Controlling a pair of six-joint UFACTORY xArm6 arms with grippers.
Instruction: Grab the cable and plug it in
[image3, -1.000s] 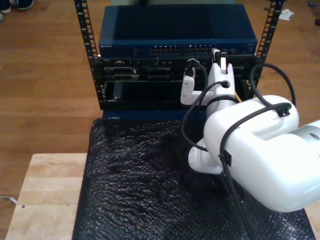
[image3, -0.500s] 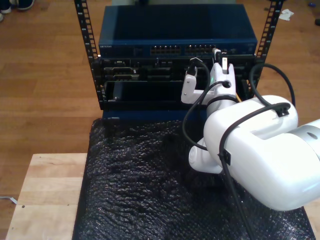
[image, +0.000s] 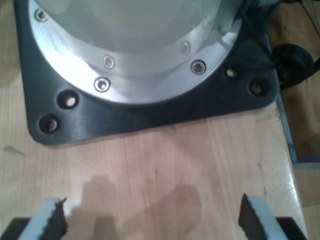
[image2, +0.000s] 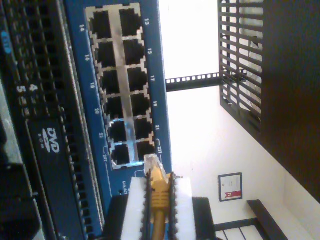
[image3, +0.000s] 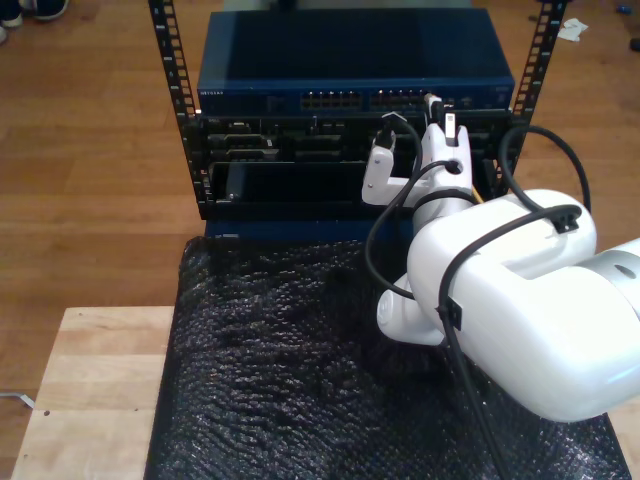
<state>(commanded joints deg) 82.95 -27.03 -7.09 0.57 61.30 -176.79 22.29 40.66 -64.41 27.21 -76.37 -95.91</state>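
My second claw (image2: 159, 200) is closed on the cable (image2: 158, 192), whose yellow-orange boot sits pinched between the two white fingers (image2: 134, 210) with the clear plug (image2: 152, 163) sticking out ahead. The plug tip is just beside the end of the blue network switch (image2: 152, 100), close to the last pair of ports near the number 23, but it is not seated in any port. The open ports run in two columns along the switch face, numbered from 13 upward, and a dark unit with a DVD logo (image2: 50, 142) lies alongside them. In the exterior view the white arm (image3: 510, 300) reaches from the exterior view's right up to the switch (image3: 350, 95) in the black rack (image3: 185, 130), its bulk and black hose covering much of the rack's front; the claw's tip (image3: 436, 108) is at the port row. Black bubble wrap (image3: 270, 370) covers the wooden surface (image3: 90, 390) below the rack. My first claw (image: 152, 217) is wide open and holds nothing, its two toothed fingertips (image: 50, 215) well apart over bare wood, facing a black base plate (image: 150, 107) with a bolted metal flange (image: 150, 70).
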